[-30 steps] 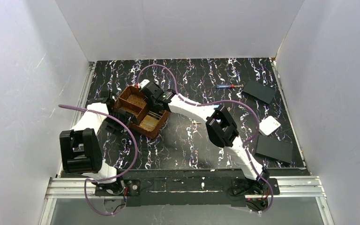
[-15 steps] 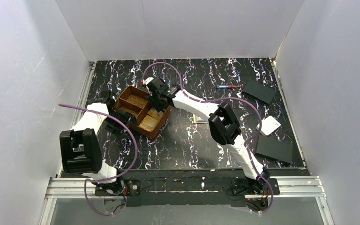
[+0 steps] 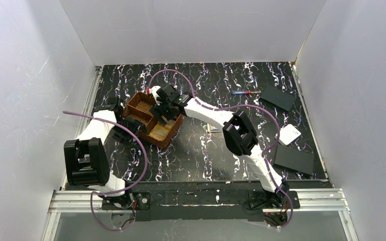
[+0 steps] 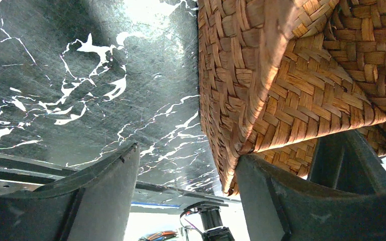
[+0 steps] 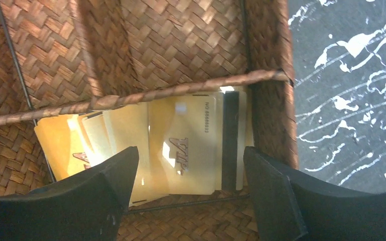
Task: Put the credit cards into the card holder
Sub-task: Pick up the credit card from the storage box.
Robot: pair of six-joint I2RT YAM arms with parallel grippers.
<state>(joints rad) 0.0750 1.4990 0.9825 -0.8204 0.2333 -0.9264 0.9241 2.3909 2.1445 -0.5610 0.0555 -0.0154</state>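
Several gold credit cards (image 5: 181,150) lie fanned in the near compartment of a brown woven tray (image 5: 181,40); the top one reads VIP. My right gripper (image 5: 191,186) hangs open just above them, one finger on each side of the pile, holding nothing. From above, the right gripper (image 3: 162,111) is over the tray (image 3: 140,103) and the cards (image 3: 159,131). My left gripper (image 4: 186,155) is open at the tray's left corner (image 4: 241,100), which rests against one finger. A small tan thing (image 3: 212,127), likely the card holder, peeks from under my right forearm.
Two black flat plates lie at the right, one at the back (image 3: 278,97) and one nearer (image 3: 294,159). A white square box (image 3: 289,134) sits between them. A small pen-like tool (image 3: 242,92) lies at the back. White walls close in the table.
My right gripper drew back a little, then returned over the cards, and its jaws opened wider. The left arm and the tray stayed where they were.
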